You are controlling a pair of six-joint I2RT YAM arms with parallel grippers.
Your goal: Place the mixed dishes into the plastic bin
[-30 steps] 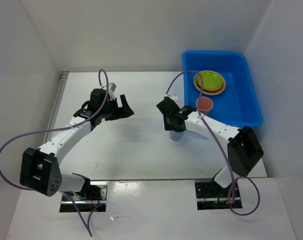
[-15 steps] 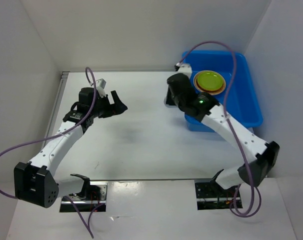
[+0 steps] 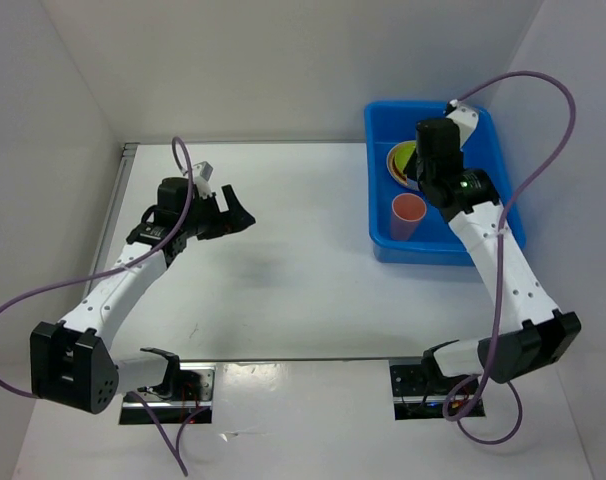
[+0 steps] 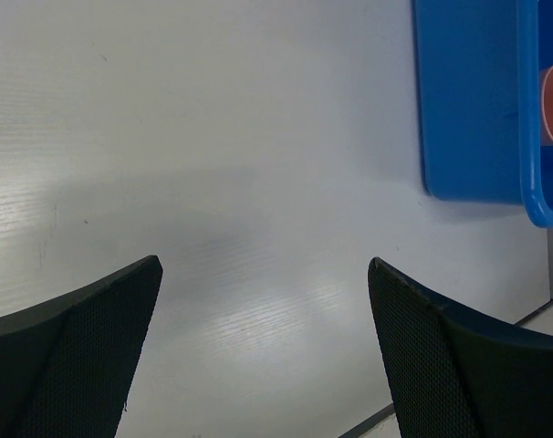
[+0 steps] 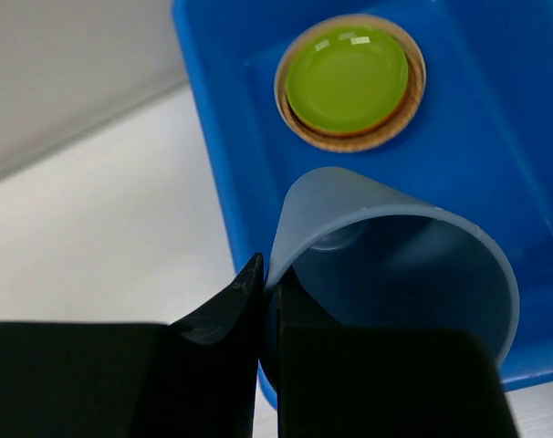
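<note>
Pinching the pale blue plastic cup [image 5: 395, 265] in my right gripper [image 5: 263, 292] over the blue plastic bin [image 5: 213, 119], I'd lower it at six o'clock of the round lime-green plate [image 5: 347, 78] before releasing; my left gripper [image 4: 263, 265] gapes wide.

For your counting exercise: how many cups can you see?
2. Pink cup stands in the bin; blue cup is held by the right jaws over it. More could be hidden.

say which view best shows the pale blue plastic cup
Right wrist: the pale blue plastic cup is close up, rim pinched by the right gripper. Top view: the arm hides it; left wrist misses it.
</note>
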